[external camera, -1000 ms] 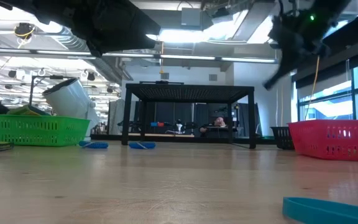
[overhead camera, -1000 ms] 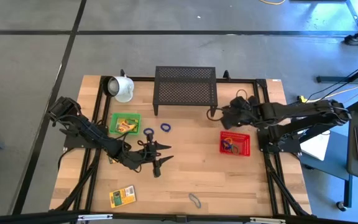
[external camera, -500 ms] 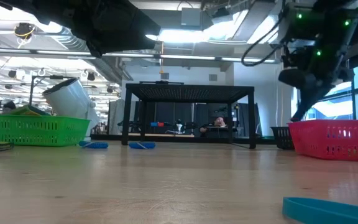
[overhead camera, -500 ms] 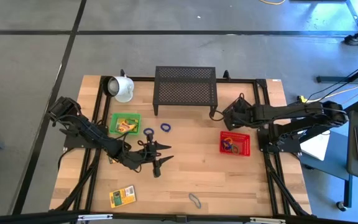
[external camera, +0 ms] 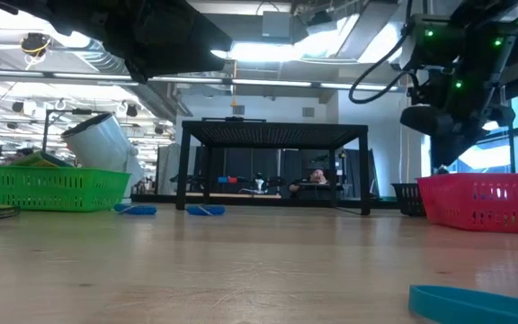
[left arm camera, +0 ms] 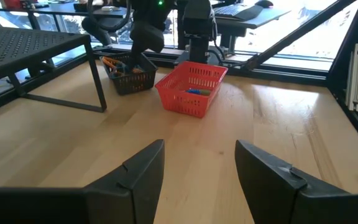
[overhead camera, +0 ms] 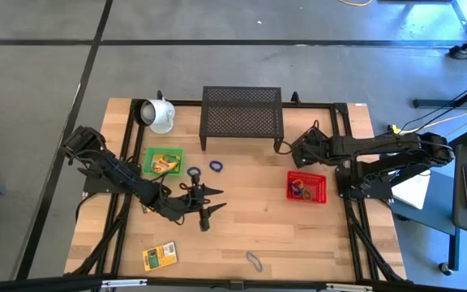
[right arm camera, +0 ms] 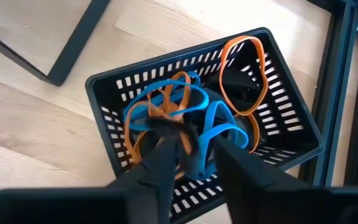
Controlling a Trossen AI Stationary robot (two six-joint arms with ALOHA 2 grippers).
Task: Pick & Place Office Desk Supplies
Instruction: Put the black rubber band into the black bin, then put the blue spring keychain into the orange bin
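Right gripper [right arm camera: 194, 163] lower — over banded black basket [right arm camera: 278, 146]

Robotics lab in an open-plan office hall
Wooden test table [overhead camera: 242, 219] on grey floor; beyond, toward 12 o'clock, desks, ceiling ducts [external camera: 25, 63], large windows [external camera: 475, 144].

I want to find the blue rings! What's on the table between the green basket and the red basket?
In the high view, two blue rubber-band loops lie just right of the green basket; from there to the red basket is bare wood.

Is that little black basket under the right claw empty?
No, the black basket holds a tangle of blue rubber bands and orange rubber bands, seen straight through the right wrist view.
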